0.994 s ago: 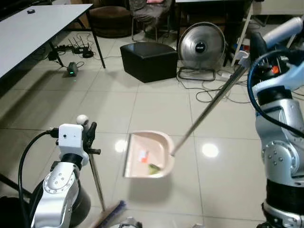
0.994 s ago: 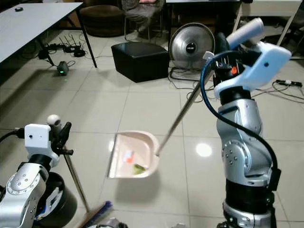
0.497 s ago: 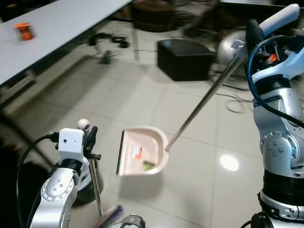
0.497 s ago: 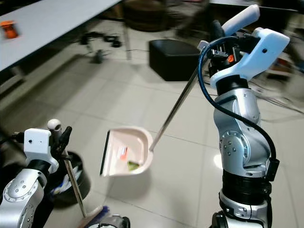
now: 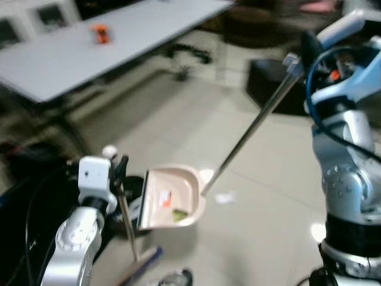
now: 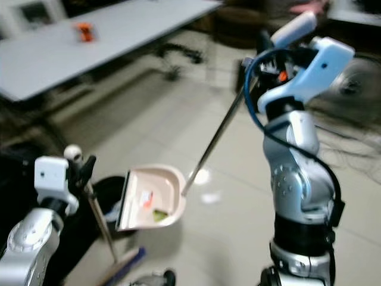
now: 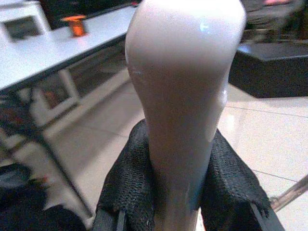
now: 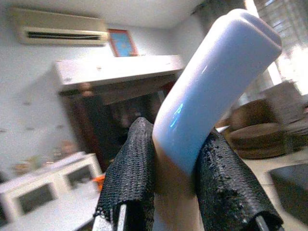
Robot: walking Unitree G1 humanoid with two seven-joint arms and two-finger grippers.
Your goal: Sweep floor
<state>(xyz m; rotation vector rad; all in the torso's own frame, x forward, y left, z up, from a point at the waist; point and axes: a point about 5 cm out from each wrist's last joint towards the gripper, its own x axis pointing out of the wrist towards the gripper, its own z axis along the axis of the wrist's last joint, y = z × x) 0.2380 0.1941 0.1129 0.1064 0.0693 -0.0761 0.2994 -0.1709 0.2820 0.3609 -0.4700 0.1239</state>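
Tiled floor (image 5: 178, 119) lies under the dustpan (image 5: 172, 198); wrist views show each claw clamped on its handle.

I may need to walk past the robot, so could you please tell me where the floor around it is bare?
Bare tiles lie between the dustpan and the right arm, save for a white scrap, and between the dustpan and the grey table. It is crowded by the black bin and the broom.

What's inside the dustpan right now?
The dustpan holds a small green scrap and an orange-and-white bit. Motion blur hides finer dust.
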